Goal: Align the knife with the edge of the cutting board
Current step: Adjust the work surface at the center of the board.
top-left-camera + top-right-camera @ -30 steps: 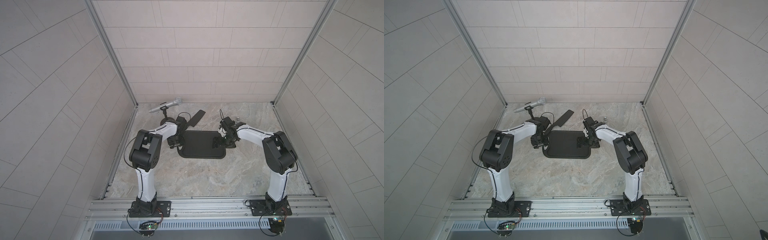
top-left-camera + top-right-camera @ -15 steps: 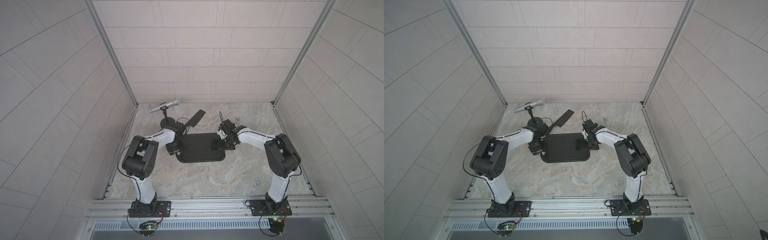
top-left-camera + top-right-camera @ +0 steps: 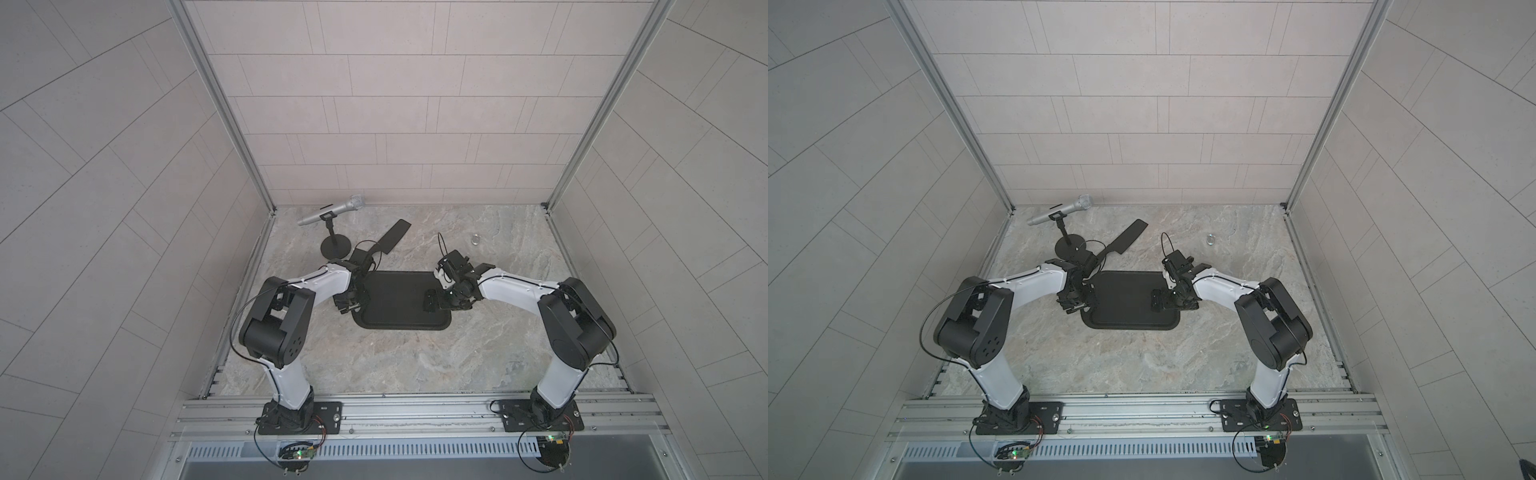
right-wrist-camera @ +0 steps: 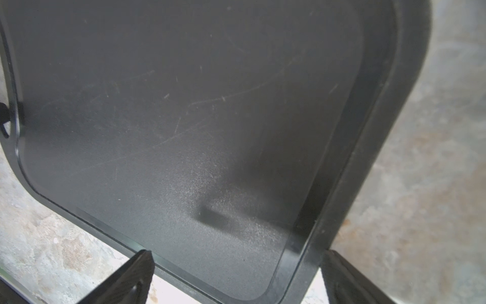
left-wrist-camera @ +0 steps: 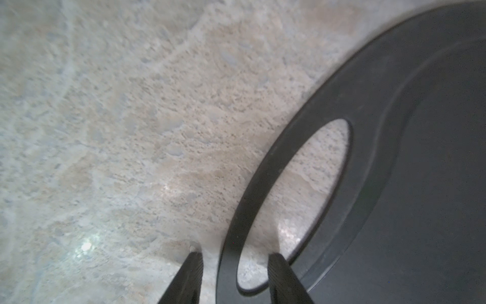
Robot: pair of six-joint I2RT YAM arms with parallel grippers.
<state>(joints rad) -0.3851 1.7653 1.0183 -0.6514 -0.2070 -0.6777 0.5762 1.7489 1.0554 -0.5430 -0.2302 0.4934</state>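
positioning seemed underway: left claw (image 5: 235, 256) straddled board's rim, open, right claw (image 4: 236, 254) gaped empty; knife (image 3: 390, 239) beyond left claw needed grasping.

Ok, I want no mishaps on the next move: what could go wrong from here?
1. The left hand straddles the board only at the thin strip beside its handle hole; a pull could swing the board or let it slip.
2. The right hand stands open at the other end, so nothing grips that end.
3. The knife lies slanted close to the microphone stand; a shoved board might knock either.
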